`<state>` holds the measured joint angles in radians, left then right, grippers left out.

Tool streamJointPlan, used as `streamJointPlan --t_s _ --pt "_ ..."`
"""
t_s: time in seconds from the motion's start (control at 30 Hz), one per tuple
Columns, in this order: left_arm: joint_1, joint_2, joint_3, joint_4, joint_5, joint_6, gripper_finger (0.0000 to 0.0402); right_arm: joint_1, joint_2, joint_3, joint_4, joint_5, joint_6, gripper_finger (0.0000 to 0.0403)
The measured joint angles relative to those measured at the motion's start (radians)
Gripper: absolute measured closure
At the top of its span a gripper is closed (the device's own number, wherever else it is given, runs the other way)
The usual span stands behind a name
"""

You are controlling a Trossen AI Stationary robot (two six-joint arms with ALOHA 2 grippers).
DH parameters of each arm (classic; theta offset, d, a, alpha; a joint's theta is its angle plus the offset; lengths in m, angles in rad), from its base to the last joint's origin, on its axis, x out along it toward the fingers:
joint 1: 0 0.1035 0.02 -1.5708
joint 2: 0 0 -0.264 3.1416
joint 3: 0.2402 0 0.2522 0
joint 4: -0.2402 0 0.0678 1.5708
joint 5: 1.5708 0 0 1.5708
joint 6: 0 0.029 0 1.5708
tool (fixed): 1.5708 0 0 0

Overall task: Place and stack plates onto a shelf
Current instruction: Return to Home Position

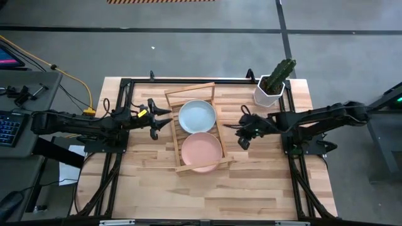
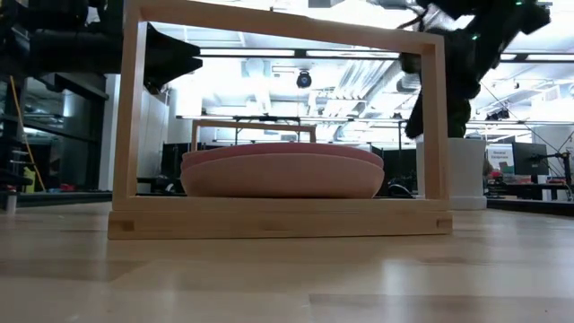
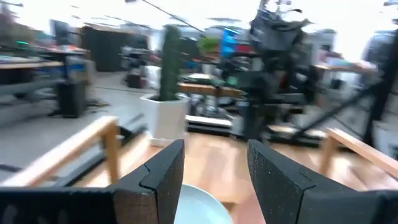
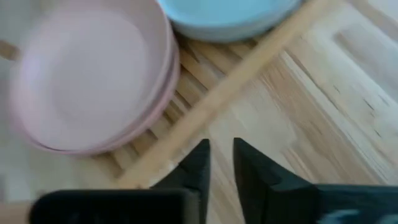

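Note:
The wooden shelf [image 1: 190,91] lies in the middle of the table. A pale blue plate [image 1: 197,116] rests on its far half and a stack of pink plates [image 1: 201,151] on its near half. The low view shows the pink stack [image 2: 282,170] inside the shelf frame [image 2: 278,220]. My left gripper [image 1: 167,118] hovers open at the shelf's left rail beside the blue plate [image 3: 200,210]. My right gripper [image 1: 227,130] hangs just right of the shelf's right rail [image 4: 239,84], its fingers a narrow gap apart, touching nothing. The cream-white plate is not visible.
A white pot with a green cactus [image 1: 274,86] stands at the table's far right corner, behind the right arm. Bare wooden tabletop [image 1: 213,194] stretches along the near side. A dark frame [image 1: 119,94] borders the table's left and right.

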<state>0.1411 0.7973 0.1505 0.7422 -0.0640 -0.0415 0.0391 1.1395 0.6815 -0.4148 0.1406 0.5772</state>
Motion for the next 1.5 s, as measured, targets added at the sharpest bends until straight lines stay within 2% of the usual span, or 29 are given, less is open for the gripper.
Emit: streamJointPlan --t_s 0.1,0.17,0.37,0.6,0.73,0.93,1.17,1.4,1.5 --pt "0.001 -0.029 0.000 -0.013 -0.040 0.020 0.0247 0.000 -0.077 -0.048 0.101 0.009 -0.035 0.0394" --pt "-0.004 -0.075 0.001 -0.066 -0.031 0.036 0.0269 0.000 -0.117 -0.075 0.178 0.011 -0.064 0.0395" --pt "-0.025 -0.279 -0.007 -0.327 -0.080 0.044 0.0389 0.000 -0.160 -0.109 0.272 0.025 -0.119 0.0400" --pt "-0.075 -0.502 -0.126 -0.389 -0.045 0.008 0.0399 0.000 -0.160 -0.109 0.323 0.025 -0.185 0.0402" --pt "-0.119 -0.583 -0.138 -0.529 -0.050 -0.008 0.0401 0.000 -0.160 -0.109 0.352 0.025 -0.229 0.0402" --pt "-0.167 -0.636 -0.137 -0.586 -0.052 0.013 0.0401 -0.014 -0.176 -0.109 0.267 0.024 -0.331 0.0402" --pt "-0.182 -0.644 -0.137 -0.559 -0.054 0.053 0.0401 -0.065 -0.289 -0.116 0.172 0.009 -0.350 0.0403" --pt "-0.182 -0.644 -0.137 -0.561 -0.054 0.048 0.0401 -0.069 -0.506 -0.389 0.475 -0.016 -0.372 0.0403" --pt "-0.181 -0.644 -0.137 -0.559 -0.055 0.052 0.0401 -0.080 -0.595 -0.477 0.554 -0.041 -0.351 0.0403"
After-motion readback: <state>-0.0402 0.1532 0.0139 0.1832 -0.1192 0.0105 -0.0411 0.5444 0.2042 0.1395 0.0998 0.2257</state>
